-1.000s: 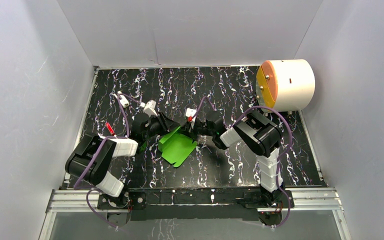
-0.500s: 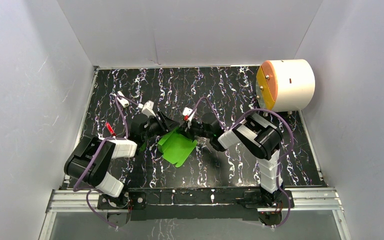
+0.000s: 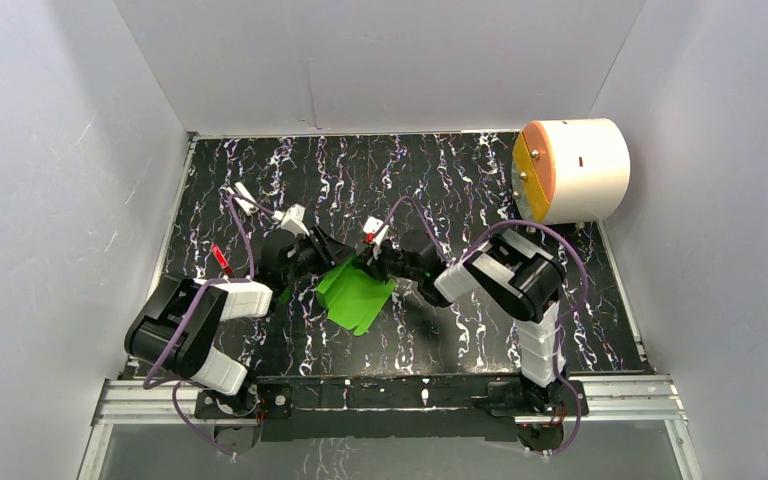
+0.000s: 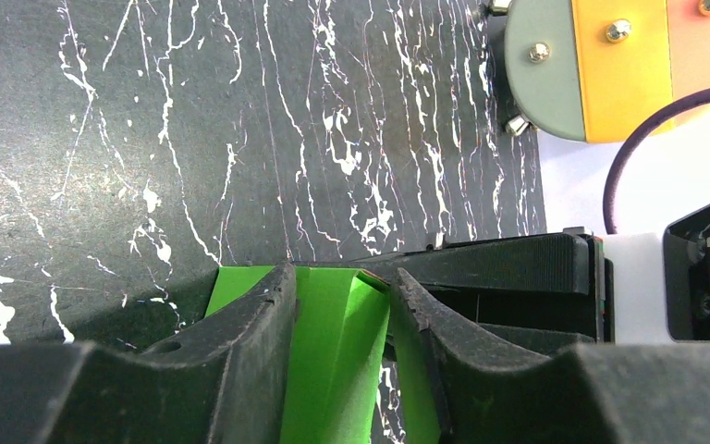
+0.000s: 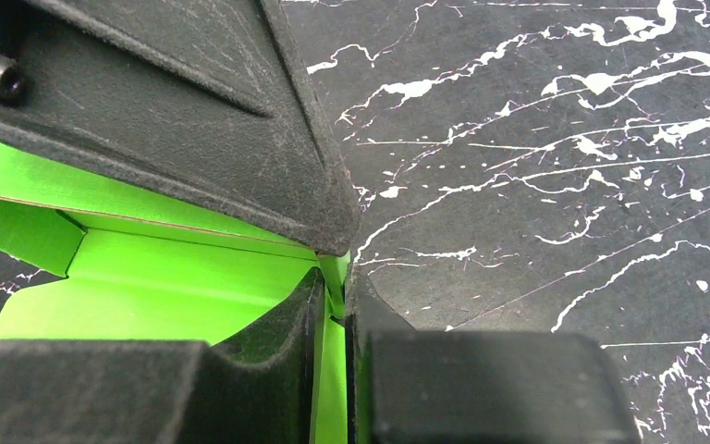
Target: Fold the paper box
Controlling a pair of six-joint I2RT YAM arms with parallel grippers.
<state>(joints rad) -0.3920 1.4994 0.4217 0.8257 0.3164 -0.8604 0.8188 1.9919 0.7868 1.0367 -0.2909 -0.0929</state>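
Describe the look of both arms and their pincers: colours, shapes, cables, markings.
The left arm and right arm are chunky black joint housings alternating with white link shells. A purple cable loops loosely along each, and each carries a small red tag. The left pincer and right pincer each have two matte black, wedge-shaped fingers with scuffed faces.
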